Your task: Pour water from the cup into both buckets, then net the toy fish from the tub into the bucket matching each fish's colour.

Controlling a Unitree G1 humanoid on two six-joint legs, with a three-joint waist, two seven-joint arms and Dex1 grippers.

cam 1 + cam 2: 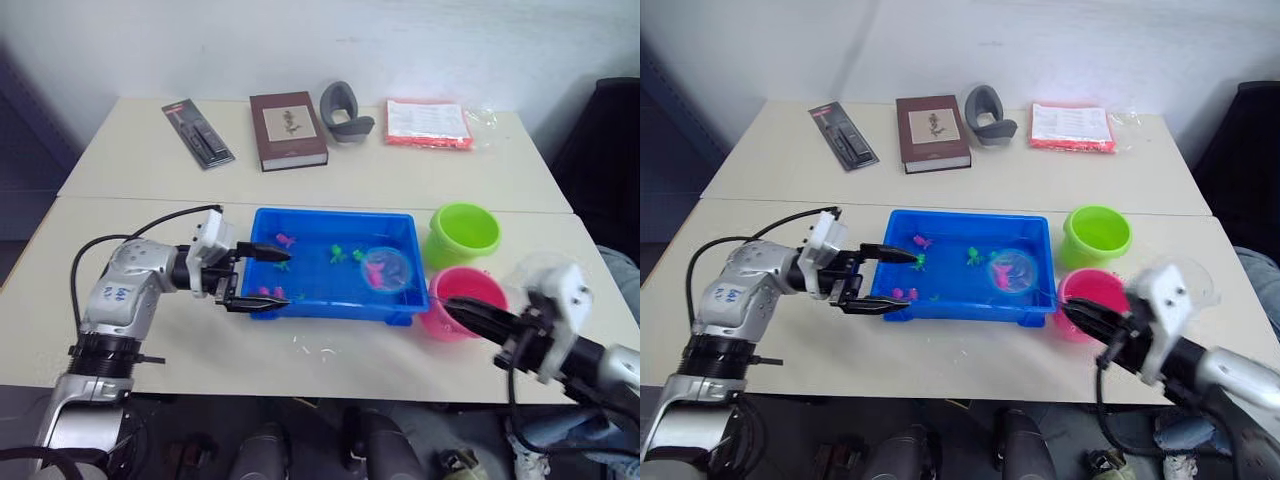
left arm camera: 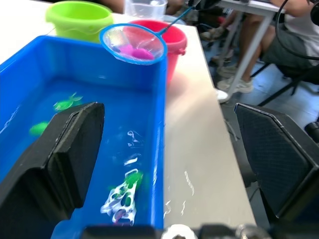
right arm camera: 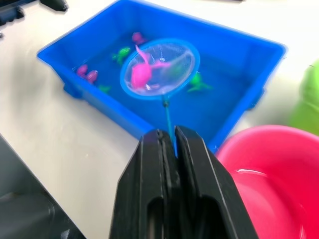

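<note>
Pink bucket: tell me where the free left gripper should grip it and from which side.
Grip the pink bucket by its open rim, coming from above. It stands upright, and the tub crowds one side while the green bucket stands just behind it.

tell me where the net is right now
The net hangs over the right end of the blue tub, beside the pink bucket, with a pink fish in it; the right end effector grips its handle.

No legible text in any view

The brown book (image 1: 288, 130), the red-edged packet (image 1: 428, 123) and the blister-packed tool (image 1: 198, 133) carried printing too small to read; blue marks on the left arm's label (image 1: 118, 294) were unreadable.
</note>
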